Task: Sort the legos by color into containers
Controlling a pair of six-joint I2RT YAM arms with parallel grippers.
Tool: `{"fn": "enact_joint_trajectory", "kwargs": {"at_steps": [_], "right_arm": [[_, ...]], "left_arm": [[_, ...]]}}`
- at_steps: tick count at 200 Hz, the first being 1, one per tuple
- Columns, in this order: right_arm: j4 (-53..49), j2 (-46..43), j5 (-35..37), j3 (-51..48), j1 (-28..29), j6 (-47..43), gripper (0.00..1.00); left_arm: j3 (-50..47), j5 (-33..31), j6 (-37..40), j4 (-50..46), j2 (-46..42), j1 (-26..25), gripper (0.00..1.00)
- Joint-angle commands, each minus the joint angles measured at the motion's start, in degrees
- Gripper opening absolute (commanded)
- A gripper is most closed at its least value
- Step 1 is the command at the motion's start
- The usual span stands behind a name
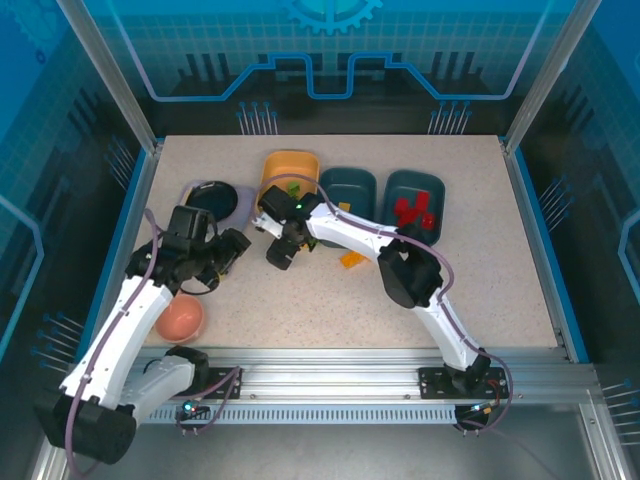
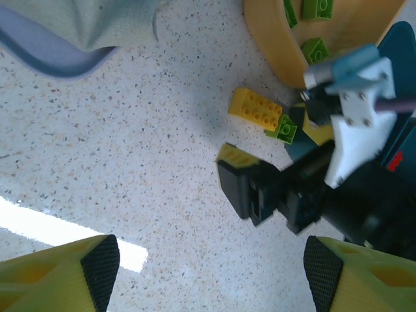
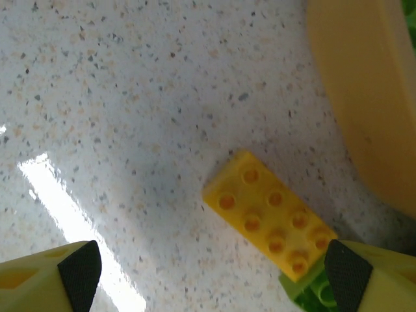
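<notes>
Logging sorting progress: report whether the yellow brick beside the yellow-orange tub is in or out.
Out: the yellow brick lies studs-up on the table, beside the yellow-orange tub.

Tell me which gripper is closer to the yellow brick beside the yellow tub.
Right. The right gripper is just above the yellow brick; the left gripper is farther left.

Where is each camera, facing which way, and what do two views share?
Top external: above and behind, looking down on the table; both arms, left gripper, right gripper.
Left wrist: looking down at a yellow brick; own fingers below.
Right wrist: looking down, close over that brick; own fingers.
Shared: both wrist views show that brick.
</notes>
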Motion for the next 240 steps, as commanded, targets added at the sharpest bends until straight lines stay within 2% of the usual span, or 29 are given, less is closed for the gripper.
{"fn": "enact_joint_trajectory", "kwargs": {"at_steps": [1,68,88,107,130,153,174,202,240], "right_arm": [[-2.78,4.08,2.11,4.43,0.78,-0.97,0.92],[-3.48,8.41,3.72,6.84,0.47,-1.04,0.91],[-4.52,8.53,2.25,6.53,0.50,0.04,0.87],[-4.70,6.83,-0.40,4.11,0.84,1.68,0.80],[-3.76,3.23,-2.24,-1.26,2.23,4.04,0.79],[-2.99,0.44,-3.59,-6.38,3.02,7.11,0.73],[-2.03,-1.59,-4.23,-9.45,3.11,8.42,0.63],[-1.24,-1.14,-4.16,-9.32,3.11,8.66,0.47],[1.18,-2.48,-3.64,-9.01,3.11,11.55,0.31]], "left_arm": [[-1.88,0.30,-1.22,-3.97,-2.01,0.06,0.78],[-2.94,1.01,-0.79,-6.51,-5.65,0.06,0.77],[-2.99,0.92,-0.79,-6.61,-6.10,0.07,0.77],[-2.98,0.97,-0.87,-6.32,-5.99,0.06,0.76],[-3.21,0.82,-1.31,-5.55,-5.96,0.06,0.76],[-3.30,0.97,-1.42,-4.90,-5.92,0.06,0.75],[-4.03,2.56,-0.82,-2.87,-6.13,0.06,0.75],[-5.67,4.84,-0.24,-1.15,-7.97,0.06,0.76],[-7.96,6.14,-0.37,-1.58,-11.93,0.06,0.76]]}}
